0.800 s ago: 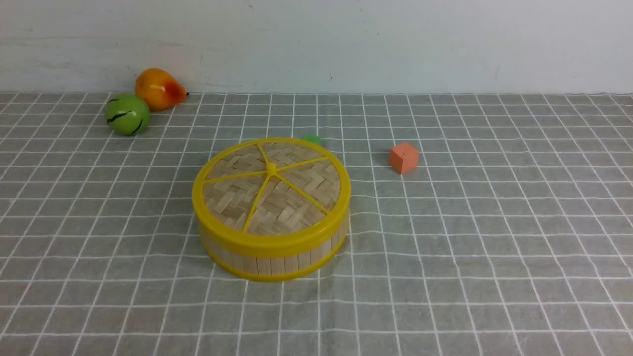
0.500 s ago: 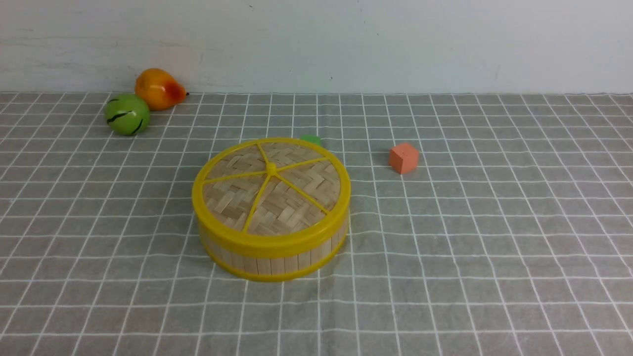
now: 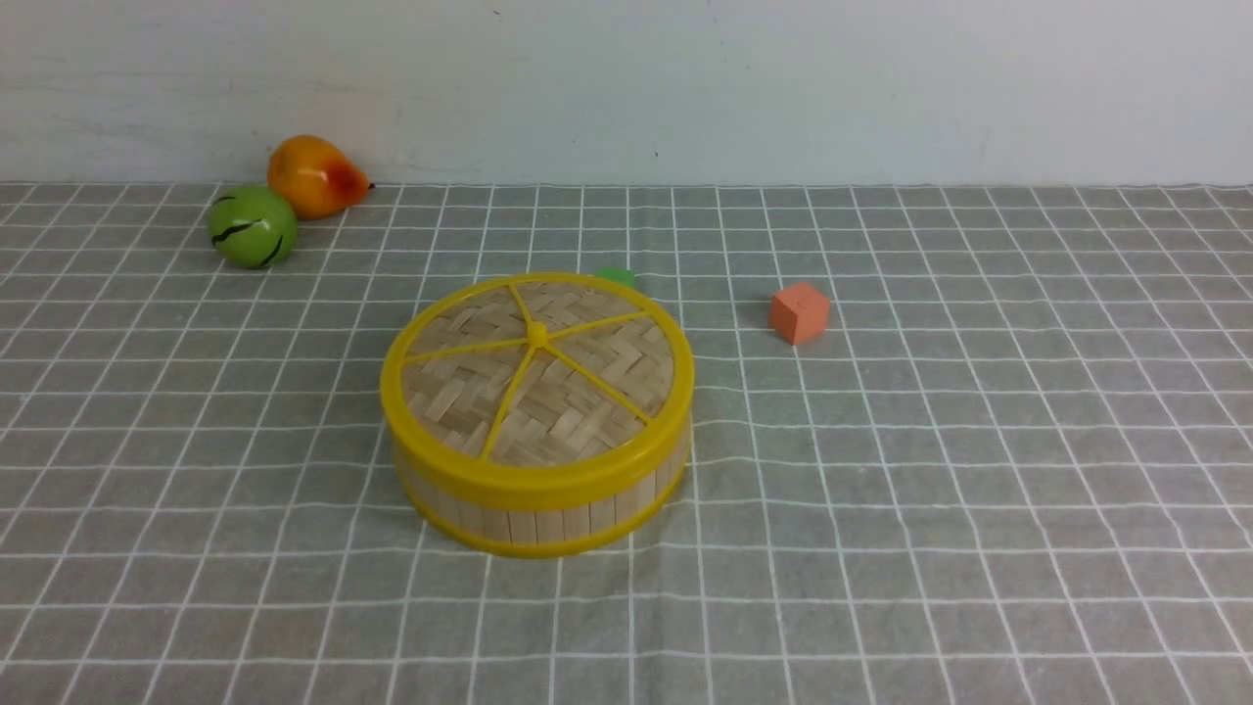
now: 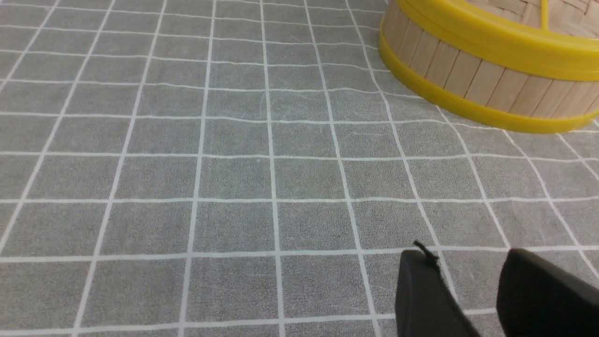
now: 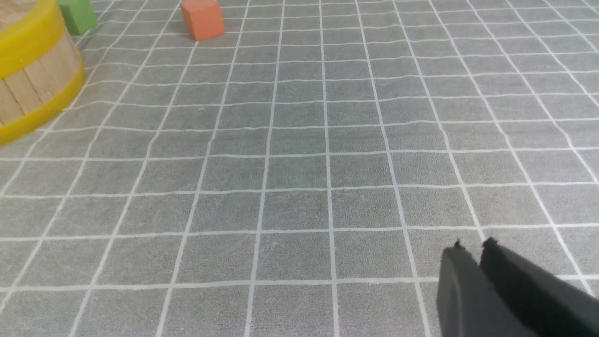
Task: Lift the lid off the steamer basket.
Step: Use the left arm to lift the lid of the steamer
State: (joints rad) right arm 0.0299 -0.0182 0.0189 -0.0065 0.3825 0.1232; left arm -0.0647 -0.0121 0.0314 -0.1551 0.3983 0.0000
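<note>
The lid (image 3: 536,377), a woven bamboo disc with a thick yellow rim and yellow spokes, sits on the steamer basket (image 3: 533,514), a round tub with light-wood slat walls, at the middle of the grey checked cloth. Both also show in the left wrist view, lid (image 4: 505,44) on basket (image 4: 472,79). My left gripper (image 4: 470,262) is open and empty, low over the cloth, well short of the basket. My right gripper (image 5: 472,248) is shut and empty over bare cloth, far from the basket's edge (image 5: 28,89). Neither gripper shows in the front view.
An orange cube (image 3: 799,312) lies right of the basket and a green block (image 3: 615,277) peeks out behind it; both show in the right wrist view, cube (image 5: 202,18) and block (image 5: 77,15). A green fruit (image 3: 252,226) and an orange pear (image 3: 313,176) lie at the back left by the wall.
</note>
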